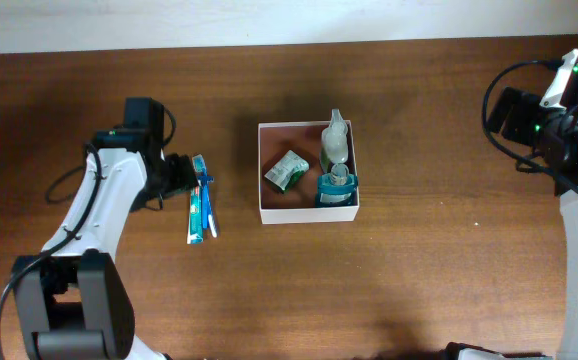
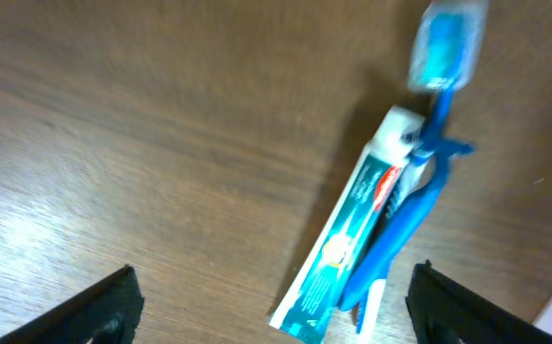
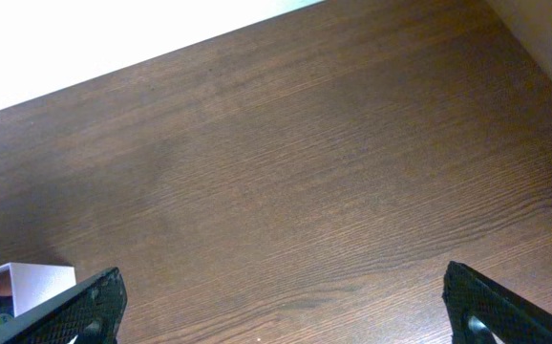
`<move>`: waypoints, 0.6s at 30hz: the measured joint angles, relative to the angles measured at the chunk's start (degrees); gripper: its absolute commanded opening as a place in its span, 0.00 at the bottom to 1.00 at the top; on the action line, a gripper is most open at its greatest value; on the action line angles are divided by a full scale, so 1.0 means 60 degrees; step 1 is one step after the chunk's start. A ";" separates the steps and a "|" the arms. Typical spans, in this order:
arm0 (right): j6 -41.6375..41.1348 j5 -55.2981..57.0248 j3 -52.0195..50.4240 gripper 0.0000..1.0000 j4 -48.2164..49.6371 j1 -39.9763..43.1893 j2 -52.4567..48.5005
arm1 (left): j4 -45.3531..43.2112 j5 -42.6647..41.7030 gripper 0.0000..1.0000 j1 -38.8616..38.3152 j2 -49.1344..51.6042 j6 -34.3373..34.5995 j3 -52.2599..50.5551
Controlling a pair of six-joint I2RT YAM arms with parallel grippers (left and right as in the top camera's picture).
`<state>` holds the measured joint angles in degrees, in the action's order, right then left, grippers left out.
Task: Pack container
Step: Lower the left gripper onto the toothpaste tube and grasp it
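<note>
The container (image 1: 307,214), a white-walled square box with a reddish-brown inside, sits mid-table and holds a green-and-white packet (image 1: 288,171), a clear bottle (image 1: 336,140) and a teal-capped bottle (image 1: 337,186). To its left a toothpaste tube (image 1: 195,215) and a blue toothbrush (image 1: 206,195) lie side by side on the wood. My left gripper (image 1: 183,176) hovers at their upper end, open. In the left wrist view the tube (image 2: 352,229) and the brush (image 2: 419,191) lie between the spread fingers (image 2: 114,301), untouched. My right gripper (image 1: 501,112) is open at the far right, over bare wood.
The right wrist view shows dark wood, the table's far edge against a white wall, and one white corner of the container (image 3: 28,282) at lower left. The left arm's base (image 1: 69,310) stands at the front left.
</note>
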<state>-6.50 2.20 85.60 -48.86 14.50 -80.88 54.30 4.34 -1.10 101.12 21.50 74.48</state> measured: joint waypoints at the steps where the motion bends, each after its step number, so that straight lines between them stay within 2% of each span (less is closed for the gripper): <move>1: 0.0004 0.0000 0.0000 0.99 0.0000 0.0000 0.0000 | -0.0069 -0.0047 0.80 0.0000 0.0000 -0.0029 -0.0171; 3: 0.0004 0.0004 0.0000 0.99 0.0000 0.0000 0.0004 | -0.0240 -0.0120 0.72 0.0000 0.0000 -0.0047 -0.0477; 6: 0.0004 0.0004 0.0000 0.99 0.0000 0.0000 0.0004 | -0.0645 -0.0197 0.66 0.0000 0.0000 -0.0080 -0.0845; 18: 0.0004 0.0004 0.0000 0.99 0.0000 0.0000 0.0004 | -0.1453 -0.0492 0.62 0.0000 0.0000 -0.0452 -0.1275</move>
<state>-6.48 2.22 85.60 -48.86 14.50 -80.86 45.58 1.39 -1.10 101.12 18.79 66.83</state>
